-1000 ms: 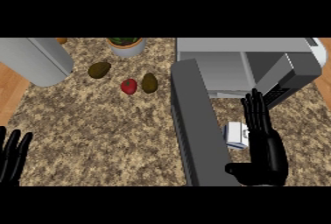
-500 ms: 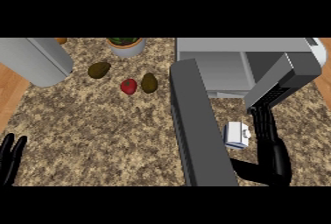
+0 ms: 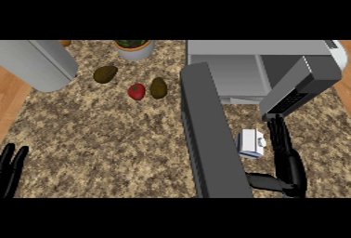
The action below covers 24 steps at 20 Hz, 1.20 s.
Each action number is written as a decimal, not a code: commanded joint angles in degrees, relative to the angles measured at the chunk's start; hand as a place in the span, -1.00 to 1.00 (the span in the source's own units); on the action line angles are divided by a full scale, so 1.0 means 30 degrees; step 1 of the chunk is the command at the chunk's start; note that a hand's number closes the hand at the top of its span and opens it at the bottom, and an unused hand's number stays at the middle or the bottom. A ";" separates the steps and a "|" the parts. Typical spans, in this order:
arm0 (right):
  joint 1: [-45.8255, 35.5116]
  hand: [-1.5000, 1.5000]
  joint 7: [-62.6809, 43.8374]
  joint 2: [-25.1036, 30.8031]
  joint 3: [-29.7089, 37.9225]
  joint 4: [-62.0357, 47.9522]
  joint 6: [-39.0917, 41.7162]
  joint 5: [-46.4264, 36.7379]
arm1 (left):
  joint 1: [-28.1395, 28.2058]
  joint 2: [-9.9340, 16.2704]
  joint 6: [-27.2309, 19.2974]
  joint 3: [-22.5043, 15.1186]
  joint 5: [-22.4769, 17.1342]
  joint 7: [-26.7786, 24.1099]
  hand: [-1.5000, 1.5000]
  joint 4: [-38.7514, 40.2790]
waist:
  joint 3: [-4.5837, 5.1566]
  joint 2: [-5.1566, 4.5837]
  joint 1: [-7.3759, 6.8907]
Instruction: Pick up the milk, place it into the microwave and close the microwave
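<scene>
The milk (image 3: pixel 250 143) sits on the speckled tabletop (image 3: pixel 103 148) at about four o'clock from the middle of the view, a small white carton with blue on it. It lies in the gap between the open microwave door (image 3: pixel 209 139) on its nine o'clock side and the right robot hand (image 3: pixel 284 153) on its three o'clock side. That robot hand has straight fingers pointing toward twelve o'clock, set close side by side, with the thumb stuck out low toward the door. The fingers run just beside the milk; I can't tell if they touch it, and nothing is curled round it.

The microwave (image 3: pixel 260 51) stands at one o'clock, its pale cavity (image 3: pixel 237 76) showing, and the door swings out from it toward six o'clock as a long grey slab. A second grey slab with a dark keypad slants down at two o'clock, its lower end right by the fingertips.

The left robot hand (image 3: pixel 11 169) rests at eight o'clock by the edge of the view, fingers straight and up, holding nothing.

At eleven o'clock, well apart from the milk, lie a red fruit (image 3: pixel 136 91) with a brownish one (image 3: pixel 158 87) touching or nearly touching it, and another brownish one (image 3: pixel 105 74) a little farther off. A potted plant (image 3: pixel 133 48) stands at twelve o'clock and a big grey cylinder (image 3: pixel 37 62) at ten.
</scene>
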State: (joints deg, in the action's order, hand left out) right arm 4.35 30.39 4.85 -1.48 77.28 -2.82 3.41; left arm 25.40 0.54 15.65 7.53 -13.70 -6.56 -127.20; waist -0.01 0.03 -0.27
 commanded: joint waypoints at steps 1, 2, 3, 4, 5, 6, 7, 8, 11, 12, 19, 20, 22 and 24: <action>-0.0593 -1.00 0.0450 0.0681 0.0544 -0.1072 0.1117 0.0178 | 0.0472 -0.0171 -0.0194 0.0039 -0.0465 0.0976 -1.00 -0.1510 | 0.0000 0.0005 -0.0008; -0.0485 -1.00 0.1629 0.0415 0.0327 -0.1846 0.0915 -0.0382 | 0.0199 -0.0173 -0.0436 -0.0456 0.0025 0.1336 -1.00 -0.1343 | -0.0001 0.0000 0.0006; -0.0819 -1.00 0.1561 0.0483 0.0514 -0.2021 0.0993 -0.0328 | -0.0284 -0.0174 -0.0303 -0.0417 0.0305 0.0052 -1.00 0.0605 | 0.0002 -0.0003 0.0021; -0.1255 -1.00 0.2426 -0.0225 0.0246 -0.3123 0.0225 -0.0951 | -0.1470 0.0019 -0.0529 0.0342 -0.0122 0.1145 -1.00 0.0061 | -0.0001 -0.0012 0.0025; -0.2301 -1.00 0.2817 0.0283 0.0963 -0.4663 0.0714 -0.0651 | -0.0254 -0.0095 0.0795 0.0202 -0.0222 -0.0414 -1.00 0.0805 | 0.0000 -0.0013 -0.0043; -0.2438 -1.00 0.1868 0.0311 0.1232 -0.3863 0.0823 -0.0145 | 0.0322 -0.0174 0.0059 0.0102 -0.0331 0.1035 -1.00 -0.1294 | -0.0001 0.0000 -0.0032; -0.2759 -1.00 0.3001 -0.0760 0.0687 -0.5182 0.0007 -0.0801 | -0.0292 0.0027 0.0696 0.0751 -0.0749 0.0169 -1.00 0.0495 | 0.0000 -0.0011 -0.0041; -0.2382 -1.00 0.2321 0.0147 0.1251 -0.4174 0.0378 -0.0434 | 0.1603 -0.0174 0.1790 0.0576 -0.0505 -0.1452 -1.00 0.0297 | 0.0005 0.0009 -0.0058; -0.4694 -1.00 0.3995 0.0343 0.2339 -0.8043 0.0699 -0.0252 | 0.0374 -0.0176 0.0573 -0.0020 0.0236 -0.0416 -1.00 0.0155 | -0.0006 -0.0019 -0.0085; -0.4441 -1.00 0.3836 0.0876 0.2785 -0.8103 0.0489 -0.0227 | 0.0649 0.0160 0.1173 0.1131 -0.1000 0.0212 -1.00 -0.0158 | -0.0005 -0.0018 -0.0097; -0.6149 -1.00 0.6235 0.0628 0.3821 -1.3299 -0.2391 -0.1471 | 0.0076 0.0096 0.0933 0.0668 -0.0648 -0.0141 -1.00 0.0241 | -0.0020 -0.0070 -0.0197; -0.5770 -1.00 0.5617 0.0794 0.3884 -1.2392 -0.2178 -0.1103 | 0.1268 -0.0175 0.0915 0.0002 0.0323 -0.1483 -1.00 0.0617 | -0.0005 -0.0021 -0.0116; -0.6727 -1.00 0.6632 0.1753 0.4552 -1.4746 -0.1568 -0.1035 | 0.2023 -0.0175 0.0562 -0.1143 0.0244 -0.1004 -1.00 -0.0608 | -0.0017 -0.0041 -0.0223; -0.6083 -1.00 0.8641 0.1736 0.4614 -1.5984 -0.0149 -0.0774 | 0.0650 -0.0177 -0.0787 -0.1662 0.0922 0.0125 -1.00 -0.0571 | -0.0025 -0.0061 -0.0117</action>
State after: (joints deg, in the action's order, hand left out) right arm -13.12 49.80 8.63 10.59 37.21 -6.42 0.51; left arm 28.21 0.15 16.73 6.34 -13.19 -7.92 -127.79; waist -0.04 -0.08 -0.67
